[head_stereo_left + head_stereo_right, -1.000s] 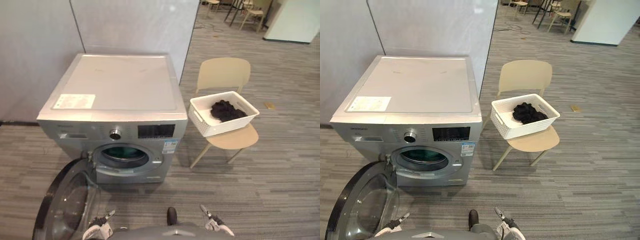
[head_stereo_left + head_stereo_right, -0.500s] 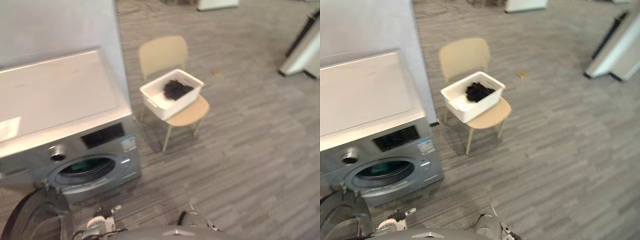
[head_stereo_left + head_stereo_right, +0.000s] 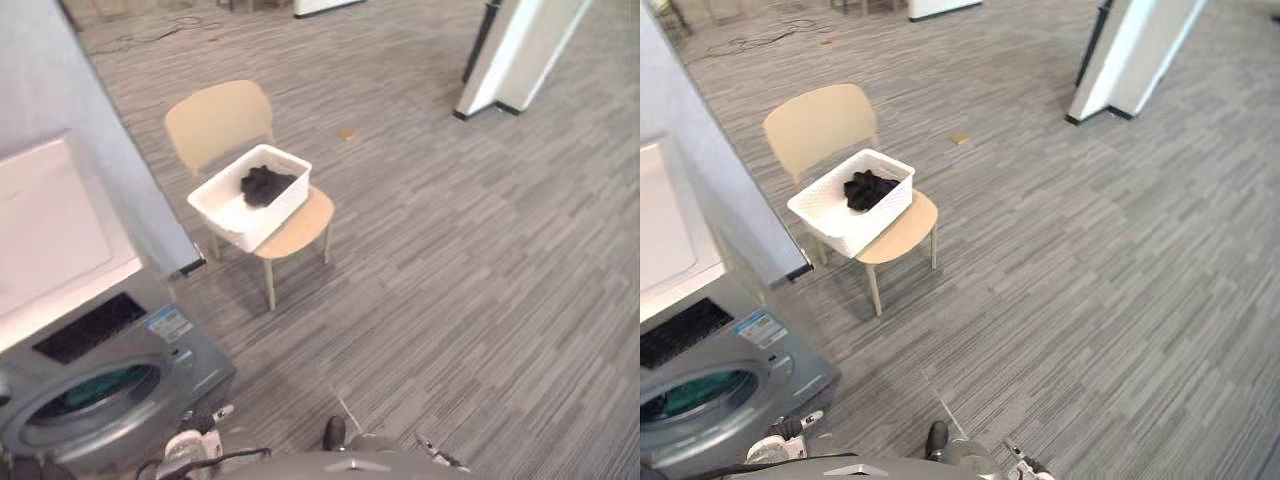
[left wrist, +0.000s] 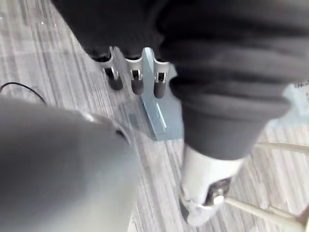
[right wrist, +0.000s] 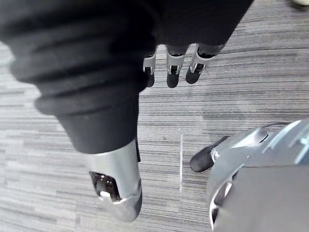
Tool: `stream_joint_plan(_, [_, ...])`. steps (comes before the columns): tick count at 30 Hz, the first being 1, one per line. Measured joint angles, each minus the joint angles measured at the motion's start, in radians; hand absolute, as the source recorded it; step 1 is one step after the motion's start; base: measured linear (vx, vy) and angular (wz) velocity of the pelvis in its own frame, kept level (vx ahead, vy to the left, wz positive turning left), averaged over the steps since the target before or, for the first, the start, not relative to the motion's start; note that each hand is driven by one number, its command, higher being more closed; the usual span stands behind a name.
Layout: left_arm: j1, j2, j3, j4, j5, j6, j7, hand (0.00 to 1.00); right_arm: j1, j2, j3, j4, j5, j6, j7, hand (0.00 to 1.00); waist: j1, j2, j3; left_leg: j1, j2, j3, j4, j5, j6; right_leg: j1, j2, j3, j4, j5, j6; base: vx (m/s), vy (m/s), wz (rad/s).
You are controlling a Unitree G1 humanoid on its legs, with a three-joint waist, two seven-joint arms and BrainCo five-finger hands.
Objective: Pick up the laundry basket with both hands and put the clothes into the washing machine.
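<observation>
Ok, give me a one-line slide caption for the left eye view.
White laundry basket holding dark clothes sits on a beige chair beside the washing machine, not yet picked up.

White laundry basket (image 3: 226, 206) on chair (image 3: 222, 120), dark clothes (image 3: 265, 185) inside, washing machine (image 3: 90, 335) nearby.

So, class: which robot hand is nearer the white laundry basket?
Left, slightly. The left hand hangs nearly in line with the laundry basket; the right hand hangs further aside. Both are far from it.
</observation>
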State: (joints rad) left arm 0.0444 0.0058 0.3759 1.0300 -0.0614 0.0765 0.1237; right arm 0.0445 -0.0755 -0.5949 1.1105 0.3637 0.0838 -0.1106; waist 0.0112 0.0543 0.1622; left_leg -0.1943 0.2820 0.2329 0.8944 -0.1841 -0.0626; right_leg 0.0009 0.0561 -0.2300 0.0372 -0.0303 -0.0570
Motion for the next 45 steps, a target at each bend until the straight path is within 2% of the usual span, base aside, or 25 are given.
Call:
stream_joint_plan(1, [0.004,-0.001,0.005,-0.003,-0.006,-0.001,0.0,0.0,0.002,0.001,-0.006,0.0,-0.002,0.001,0.0,0.0,0.007,0.004,0.001,-0.016,-0.02,0.006,-0.022,-0.012,0.003,0.002,0.0,0.011,-0.003,0.0,0.0,0.11,0.043,-0.77])
stream_joint_plan(4, [0.03,-0.015,0.041,-0.009,-0.015,0.007,0.0,0.0,0.012,0.019,-0.006,-0.038,-0.017,0.009,0.002,0.0,0.024,0.018,0.01,-0.036,-0.112,0.054,-0.34,-0.02,0.011,0.04,-0.002,0.049,-0.026,-0.004,0.013,0.22,0.099,-0.53])
stream_joint_plan(5, [0.037,-0.02,0.049,-0.009,-0.014,0.01,0.0,0.0,0.009,0.02,-0.005,-0.055,-0.017,0.007,0.003,0.0,0.03,0.021,0.009,-0.031,-0.148,0.052,-0.497,0.014,0.003,0.049,-0.007,0.059,-0.033,-0.011,0.023,0.2,0.12,-0.25])
stream_joint_plan(7, [0.051,-0.023,0.059,0.002,-0.012,0.012,-0.004,0.0,0.01,0.019,-0.005,-0.074,-0.018,0.005,0.006,0.0,0.049,0.02,0.005,-0.009,-0.181,0.041,-0.611,0.12,0.021,0.063,-0.014,0.088,-0.053,-0.017,0.035,0.21,0.113,-0.4])
stream_joint_plan(9, [0.054,-0.035,0.115,0.025,-0.01,0.026,-0.005,0.0,-0.008,0.026,0.007,-0.076,-0.02,0.002,0.016,0.0,0.059,0.017,-0.006,0.02,-0.224,0.042,-0.645,0.109,0.09,0.068,-0.043,0.116,-0.031,-0.039,0.07,0.34,0.176,-0.28])
stream_joint_plan(11, [0.061,-0.038,0.148,0.026,-0.008,0.033,-0.004,0.0,-0.008,0.035,0.024,-0.076,-0.031,0.001,0.022,0.0,0.061,0.002,-0.007,0.054,-0.245,0.058,-0.634,0.066,0.11,0.045,-0.078,0.116,0.099,-0.115,0.094,0.3,0.144,-0.07])
stream_joint_plan(13, [0.077,-0.02,0.138,0.039,-0.002,0.035,-0.003,0.0,0.002,0.04,0.044,-0.075,-0.053,-0.002,0.043,0.0,0.063,-0.027,-0.027,0.138,-0.285,0.074,-0.675,0.03,0.114,-0.089,-0.138,0.117,0.504,-0.209,0.169,0.29,0.108,-0.13])
stream_joint_plan(15, [0.077,0.004,0.099,0.033,-0.002,0.035,-0.001,0.0,0.014,0.052,0.064,-0.082,-0.056,-0.006,0.048,0.0,0.049,-0.052,-0.039,0.193,-0.304,0.073,-0.688,0.017,0.112,-0.224,-0.181,0.137,0.862,-0.159,0.256,0.33,0.039,0.18])
stream_joint_plan(17, [0.072,0.019,0.073,0.019,-0.003,0.036,0.001,0.0,0.017,0.053,0.075,-0.091,-0.057,-0.012,0.049,0.0,0.041,-0.064,-0.035,0.26,-0.307,0.048,-0.689,0.0,0.109,-0.292,-0.198,0.131,1.069,-0.133,0.255,0.37,-0.054,0.31])
stream_joint_plan(18, [0.058,0.022,0.057,0.008,-0.003,0.043,0.004,0.0,0.029,0.054,0.078,-0.096,-0.057,-0.012,0.051,0.0,0.035,-0.069,-0.038,0.292,-0.305,0.006,-0.699,0.0,0.108,-0.314,-0.214,0.117,1.11,-0.15,0.228,0.36,-0.134,0.73])
stream_joint_plan(21, [0.033,0.017,0.052,0.011,-0.002,0.055,0.005,0.0,0.055,0.05,0.052,-0.123,-0.057,-0.011,0.046,0.0,0.019,-0.056,-0.03,0.319,-0.283,-0.09,-0.706,-0.008,0.085,-0.357,-0.309,0.099,0.919,-0.195,0.166,0.35,-0.226,0.97])
stream_joint_plan(23, [0.012,0.006,0.05,0.006,0.007,0.047,0.004,0.0,0.068,0.049,0.033,-0.126,-0.056,-0.011,0.044,0.0,0.02,-0.046,-0.027,0.33,-0.253,-0.136,-0.702,-0.028,0.054,-0.356,-0.328,0.194,0.698,-0.184,0.146,0.26,-0.306,0.9])
stream_joint_plan(24, [0.005,-0.002,0.05,0.001,0.01,0.036,0.003,0.0,0.07,0.05,0.034,-0.12,-0.057,-0.009,0.044,0.0,0.017,-0.046,-0.027,0.343,-0.23,-0.163,-0.703,-0.044,0.025,-0.334,-0.327,0.296,0.54,-0.136,0.144,0.22,-0.43,0.71])
stream_joint_plan(26, [0.008,-0.01,0.053,-0.002,0.026,0.023,0.002,0.0,0.081,0.057,0.035,-0.11,-0.056,-0.002,0.043,0.0,0.015,-0.062,-0.041,0.351,-0.192,-0.196,-0.696,-0.083,-0.034,-0.304,-0.327,0.403,0.418,-0.057,0.176,0.24,-0.547,0.64])
stream_joint_plan(27, [0.016,-0.011,0.056,-0.014,0.027,0.022,0.001,0.0,0.091,0.068,0.034,-0.108,-0.056,0.007,0.043,0.0,0.012,-0.081,-0.057,0.352,-0.162,-0.224,-0.68,-0.115,-0.076,-0.298,-0.33,0.402,0.431,-0.035,0.219,0.2,-0.505,0.5])
stream_joint_plan(28, [0.024,-0.011,0.062,-0.027,0.027,0.022,0.001,0.0,0.098,0.075,0.035,-0.103,-0.056,0.008,0.043,0.0,0.013,-0.094,-0.069,0.352,-0.148,-0.239,-0.679,-0.129,-0.094,-0.294,-0.332,0.378,0.439,-0.052,0.251,0.3,-0.783,0.79])
stream_joint_plan(29, [0.041,-0.059,0.102,-0.023,0.025,0.024,0.0,0.0,0.107,0.037,0.031,-0.09,-0.058,0.009,0.042,0.0,0.01,-0.041,-0.092,0.351,-0.043,-0.283,-0.677,-0.12,-0.122,-0.288,-0.269,0.27,0.508,-0.187,0.258,0.25,-0.634,0.63])
stream_joint_plan(31, [0.042,-0.085,0.128,-0.029,0.024,0.021,0.001,0.0,0.111,0.016,0.027,-0.073,-0.058,0.008,0.041,0.0,0.014,-0.019,-0.108,0.33,-0.01,-0.299,-0.66,-0.043,-0.093,-0.28,-0.242,0.225,0.541,-0.22,0.233,0.26,-0.613,0.74])
stream_joint_plan(33, [0.043,-0.098,0.148,-0.032,0.0,0.022,-0.001,0.0,0.105,0.015,0.007,-0.071,-0.041,0.009,0.042,0.0,-0.002,0.005,-0.115,0.189,0.038,-0.327,-0.458,0.071,-0.013,-0.188,-0.224,0.103,0.494,-0.235,0.184,0.27,-0.635,1.13])
stream_joint_plan(35, [0.043,-0.096,0.161,-0.043,-0.021,0.021,0.0,0.0,0.091,0.017,-0.004,-0.072,-0.016,0.008,0.041,0.0,0.007,0.004,-0.114,0.094,0.041,-0.3,-0.274,0.084,-0.007,-0.121,-0.217,0.036,0.443,-0.226,0.156,0.16,-0.354,0.83])
stream_joint_plan(37, [0.042,-0.091,0.161,-0.06,-0.035,0.02,0.0,0.0,0.075,0.011,-0.017,-0.08,0.006,0.003,0.036,0.0,0.019,-0.006,-0.11,0.013,0.04,-0.113,-0.133,0.077,0.003,-0.024,-0.212,-0.051,0.36,-0.212,0.133,0.13,-0.227,0.92])
stream_joint_plan(39, [0.041,-0.091,0.172,-0.058,-0.046,0.021,0.0,0.0,0.06,0.009,-0.019,-0.1,0.005,0.002,0.035,0.0,0.023,-0.008,-0.108,0.002,0.007,0.037,-0.177,0.056,0.011,0.03,-0.211,-0.121,0.318,-0.211,0.133,0.1,-0.103,0.96])
stream_joint_plan(42, [0.043,-0.084,0.177,-0.047,-0.054,0.02,0.0,0.0,0.025,0.028,-0.06,-0.115,0.005,0.007,0.036,0.0,0.024,-0.024,-0.107,0.043,-0.049,0.092,-0.377,0.018,-0.018,0.044,-0.214,-0.173,0.257,-0.182,0.149,0.07,-0.012,0.79])
stream_joint_plan(44, [0.04,-0.084,0.185,-0.038,-0.055,0.02,-0.002,0.0,-0.003,0.032,-0.075,-0.115,0.005,0.008,0.036,0.0,0.034,-0.017,-0.097,0.091,-0.083,0.125,-0.531,0.028,-0.003,0.042,-0.207,-0.169,0.199,-0.13,0.152,0.05,0.08,0.34])
stream_joint_plan(45, [0.032,-0.075,0.196,-0.039,-0.053,0.019,-0.003,0.0,-0.026,0.046,-0.068,-0.115,0.005,0.007,0.036,0.0,0.041,-0.034,-0.073,0.099,-0.104,0.123,-0.571,0.054,0.011,0.053,-0.207,-0.161,0.154,-0.105,0.15,0.0,0.101,0.21])
